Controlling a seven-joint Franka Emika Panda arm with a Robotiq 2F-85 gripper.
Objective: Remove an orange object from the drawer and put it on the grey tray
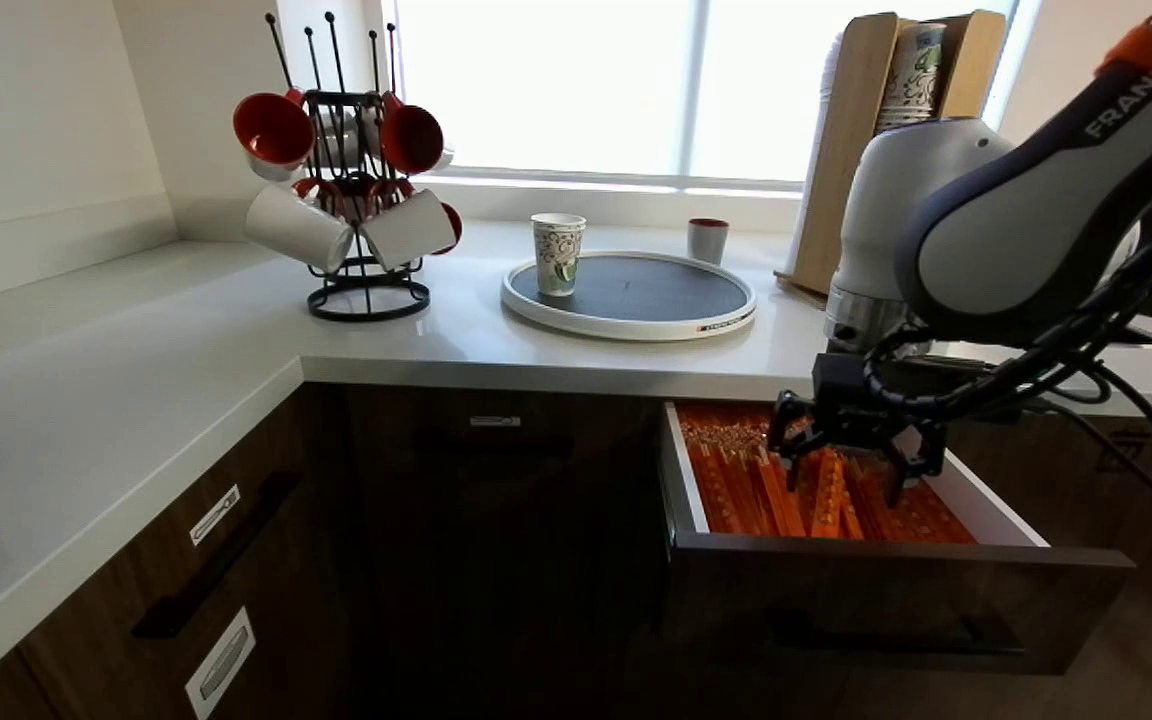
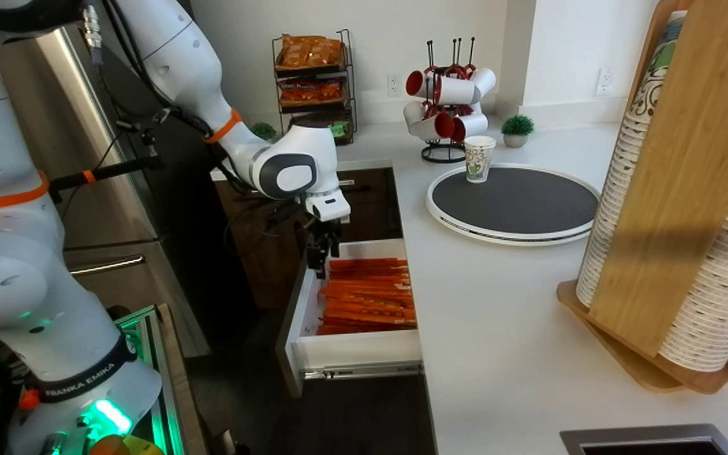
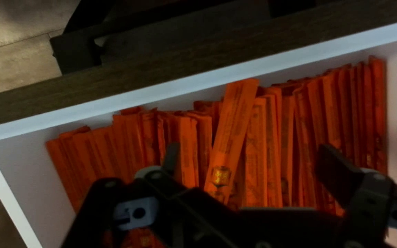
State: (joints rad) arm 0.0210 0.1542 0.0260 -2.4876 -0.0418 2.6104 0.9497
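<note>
1. The gripper is hanging over the open drawer, its fingers standing wide apart and holding nothing.
2. A loose orange packet is lying slanted atop the row in the drawer, looking like the easiest pick; in the wrist view it is sitting between the fingers, nearer the left one.
3. Others of the row are also showing between them, so closing here would be risking a bunch; centring on the packet and turning to its slant would be serving better.
4. Their height above the row is not showing clearly, so a slow, shallow descent is seeming best.
5. In an exterior view the tray is resting left and far of the drawer, a cup standing on its left part; the packet should be going right of that cup.
</note>
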